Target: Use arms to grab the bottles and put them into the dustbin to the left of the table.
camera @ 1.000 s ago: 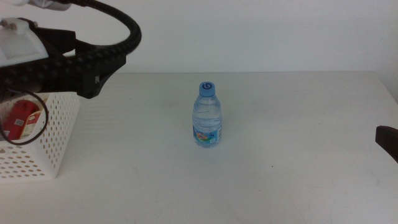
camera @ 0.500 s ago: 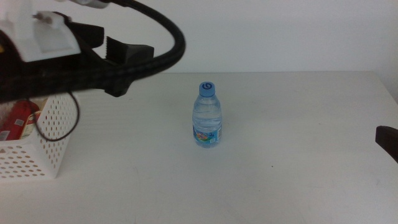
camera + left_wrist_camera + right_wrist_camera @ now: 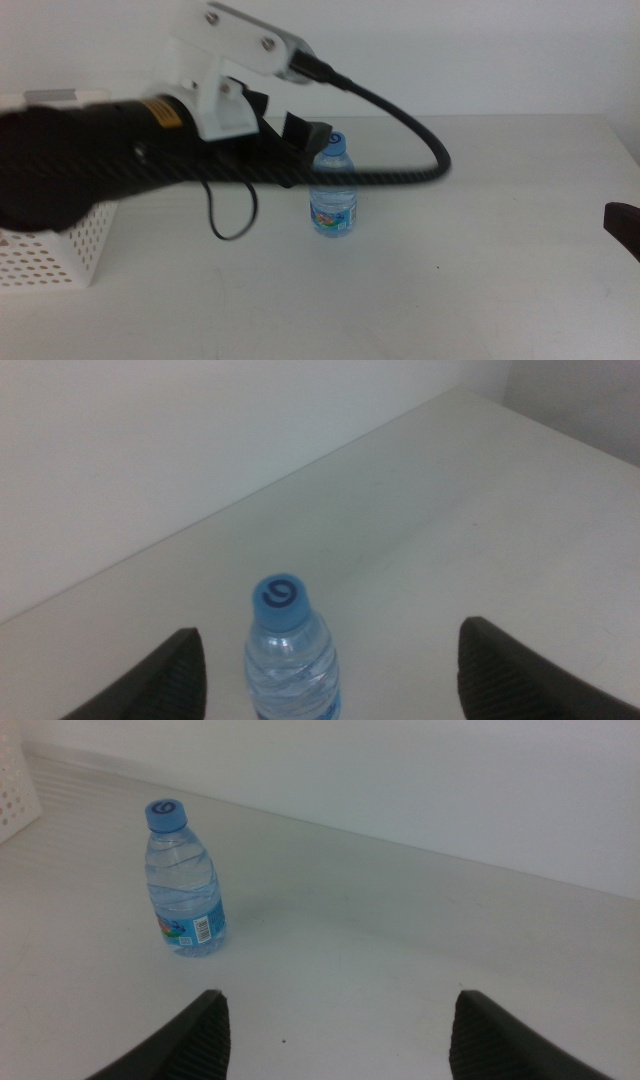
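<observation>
A small clear water bottle (image 3: 333,196) with a blue cap and blue label stands upright near the middle of the white table (image 3: 480,260). My left arm reaches in from the left, and its gripper (image 3: 285,125) hangs open just left of the bottle's cap, above and in front of it. In the left wrist view the bottle (image 3: 290,660) stands between the two spread jaws of that gripper (image 3: 330,630), untouched. My right gripper (image 3: 622,226) waits open at the right edge; its wrist view shows the bottle (image 3: 185,885) far ahead. The white perforated dustbin (image 3: 50,255) stands at the left, mostly hidden behind my left arm.
A thick black cable (image 3: 400,130) loops from the left arm's white housing above the bottle. A thin black wire (image 3: 230,215) hangs down near the dustbin. A corner of the dustbin (image 3: 15,780) shows in the right wrist view.
My left arm has swung right from above the dustbin toward the water bottle and now hides the dustbin's inside. The bottle and the right gripper have not moved.
</observation>
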